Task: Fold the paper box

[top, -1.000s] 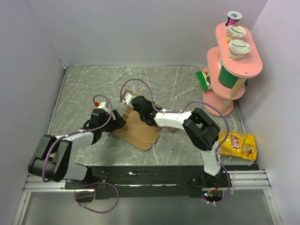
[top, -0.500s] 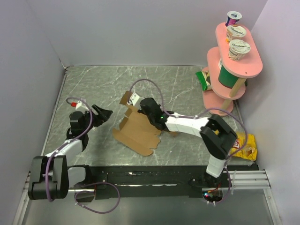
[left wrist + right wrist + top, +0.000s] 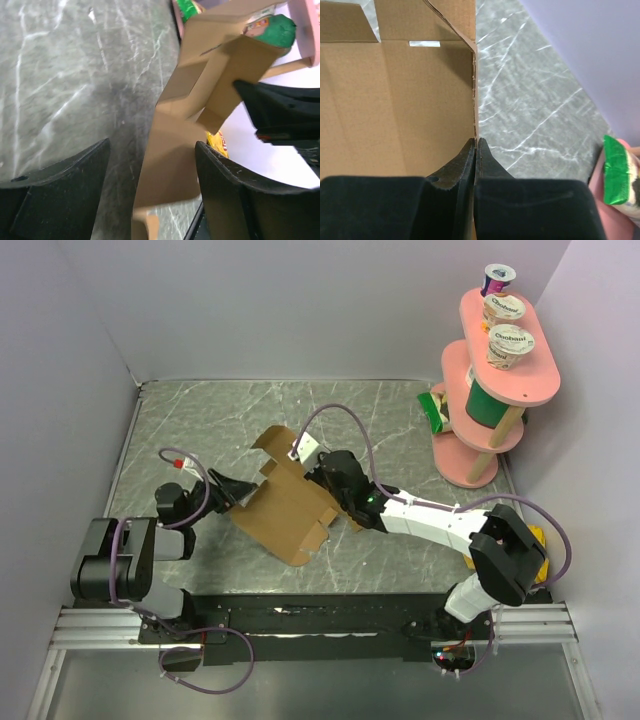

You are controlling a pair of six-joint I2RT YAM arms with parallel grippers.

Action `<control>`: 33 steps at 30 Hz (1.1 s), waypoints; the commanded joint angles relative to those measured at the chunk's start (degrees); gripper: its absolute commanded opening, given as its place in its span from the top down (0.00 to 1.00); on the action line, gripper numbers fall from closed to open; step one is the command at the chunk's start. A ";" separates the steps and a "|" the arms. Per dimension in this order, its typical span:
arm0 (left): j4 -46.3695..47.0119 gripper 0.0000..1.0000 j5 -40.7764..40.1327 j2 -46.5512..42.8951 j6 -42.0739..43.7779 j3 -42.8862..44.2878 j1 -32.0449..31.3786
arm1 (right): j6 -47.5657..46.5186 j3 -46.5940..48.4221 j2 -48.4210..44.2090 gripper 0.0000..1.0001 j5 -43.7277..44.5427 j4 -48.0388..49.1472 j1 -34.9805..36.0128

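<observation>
One paper box (image 3: pixel 395 100) edge inside right gripper (image 3: pixel 475 143).

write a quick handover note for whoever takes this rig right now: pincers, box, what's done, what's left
The left pincer is open; one edge of the paper box sits in its gap, not clamped.
The right pincer is shut on a side edge of the box and holds that side raised.
The box is mid-table, an open tilted sheet with a few flaps bent up.
Done: sheet lifted, some creases started.
Left: raise the walls, fold the flaps, tuck the tabs, close it.
</observation>
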 commanded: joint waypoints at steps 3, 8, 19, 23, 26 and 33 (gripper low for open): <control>5.40 0.28 -0.62 1.88 0.48 4.52 -0.22 | 1.85 -0.79 -2.27 1.00 -2.86 1.55 0.27; 10.82 0.34 -4.24 6.36 -4.69 5.67 1.09 | 2.55 -0.62 -2.89 1.00 -4.00 0.85 0.19; 27.62 0.38 3.14 18.49 -12.26 9.97 -0.84 | 1.32 0.17 -3.24 1.00 -5.23 -0.21 0.36; 32.18 0.36 4.28 20.69 -13.05 8.84 -3.04 | 1.23 0.70 -2.80 1.00 -5.32 -0.30 0.36; 36.75 0.36 4.37 21.83 -15.24 7.87 -3.04 | 1.06 0.96 -2.36 1.00 -5.67 -0.56 0.36; 41.33 0.35 5.25 23.07 -17.89 7.78 -3.39 | 1.14 1.32 -1.75 1.00 -5.50 -0.91 0.36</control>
